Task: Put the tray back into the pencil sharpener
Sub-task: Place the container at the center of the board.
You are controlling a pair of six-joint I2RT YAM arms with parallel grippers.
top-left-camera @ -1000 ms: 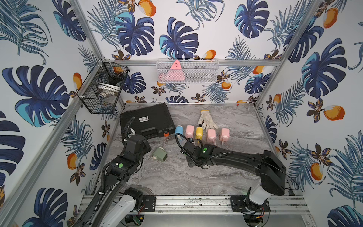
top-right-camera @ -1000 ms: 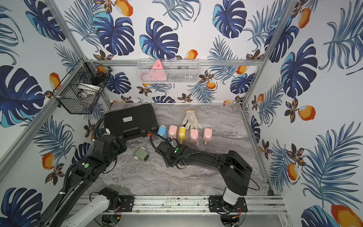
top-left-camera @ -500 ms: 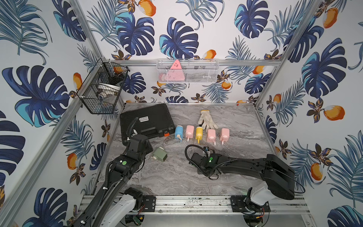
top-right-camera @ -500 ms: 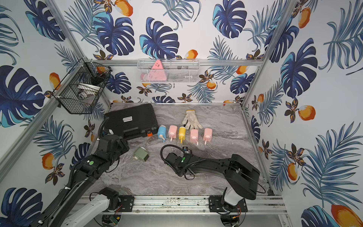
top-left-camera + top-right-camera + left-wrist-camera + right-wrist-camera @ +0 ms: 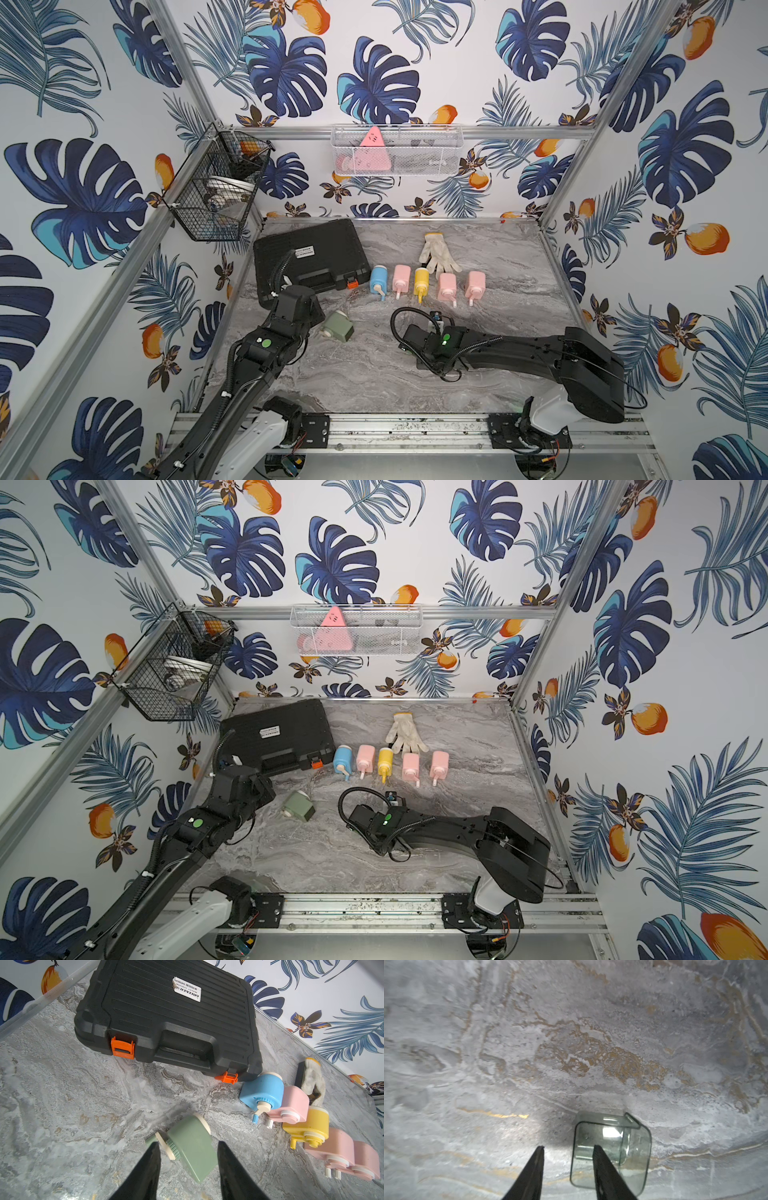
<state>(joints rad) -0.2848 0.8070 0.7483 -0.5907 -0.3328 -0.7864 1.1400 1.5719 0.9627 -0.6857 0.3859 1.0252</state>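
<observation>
The green pencil sharpener (image 5: pixel 338 327) (image 5: pixel 300 806) lies on its side on the marble table, crank end toward the left wall. My left gripper (image 5: pixel 188 1144) is open and well above it. The sharpener (image 5: pixel 191 1147) is still below the two fingers, not between them. The clear tray (image 5: pixel 610 1151) lies on the table in the right wrist view. My right gripper (image 5: pixel 568 1146) is open, with one finger (image 5: pixel 604 1167) crossing in front of the tray and nothing between the jaws. The right arm hides the tray in both top views.
A black tool case (image 5: pixel 309 257) lies behind the left arm. Several coloured sharpeners (image 5: pixel 419 280) stand in a row mid-table, with a white glove (image 5: pixel 436 251) behind them. A black wire basket (image 5: pixel 216 187) and a white one (image 5: pixel 395 151) hang on the walls.
The right arm has pulled back from the middle toward the front right, and its jaws now stand apart. The left arm has barely shifted over the sharpener.
</observation>
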